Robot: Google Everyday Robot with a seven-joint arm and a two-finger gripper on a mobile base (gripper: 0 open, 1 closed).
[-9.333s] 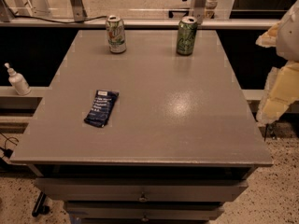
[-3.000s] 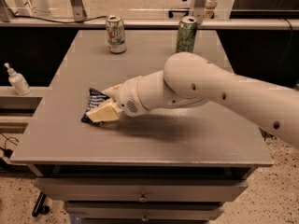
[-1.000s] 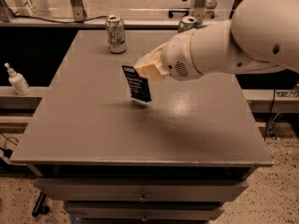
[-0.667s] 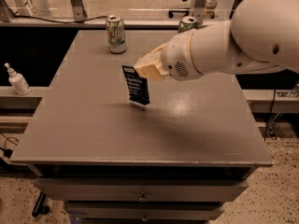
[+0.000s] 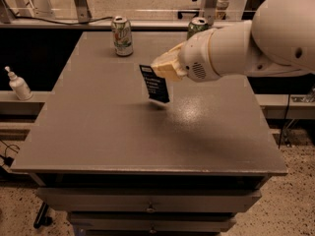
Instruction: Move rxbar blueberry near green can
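Note:
The rxbar blueberry (image 5: 155,85), a dark navy wrapper with white text, hangs upright above the middle of the grey table (image 5: 98,132). My gripper (image 5: 158,71) is shut on its upper edge and holds it off the surface. The green can (image 5: 197,26) stands at the table's back right; only its silver top and upper green side show behind my white arm (image 5: 256,43). The bar is in front of the can and to its left, apart from it.
A mostly white can with green and red marks (image 5: 122,36) stands at the back, left of centre. A white pump bottle (image 5: 18,84) sits on a shelf left of the table. Drawers (image 5: 147,205) run under the front edge.
Since the earliest frame the bar was picked up from the table's left part. In the last second it has moved a little right, toward the green can, still held.

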